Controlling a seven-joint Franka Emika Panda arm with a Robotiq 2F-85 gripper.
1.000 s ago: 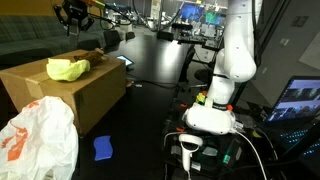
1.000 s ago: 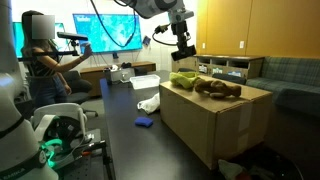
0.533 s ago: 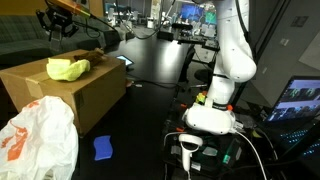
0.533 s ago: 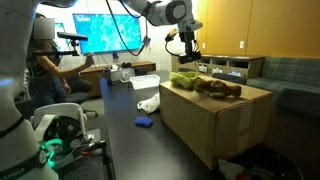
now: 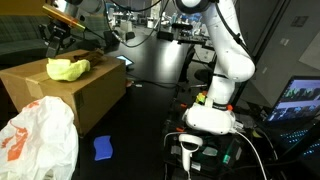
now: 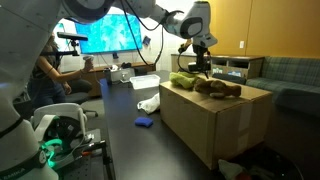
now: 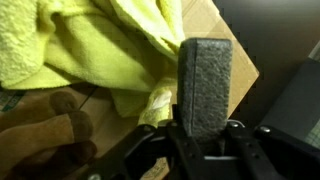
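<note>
Where the yellow cloth (image 6: 183, 80) lies crumpled on top of the cardboard box (image 6: 215, 118), a brown plush toy (image 6: 221, 88) sits just right of it. Your gripper (image 6: 203, 68) hangs just above the cloth; you cannot tell whether its fingers are apart.

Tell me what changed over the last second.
The gripper swung across and came down to just above the yellow cloth on the box. Nothing was taken hold of or let go. The cloth, the brown toy, the plastic bag and the blue item on the table stayed put.
</note>
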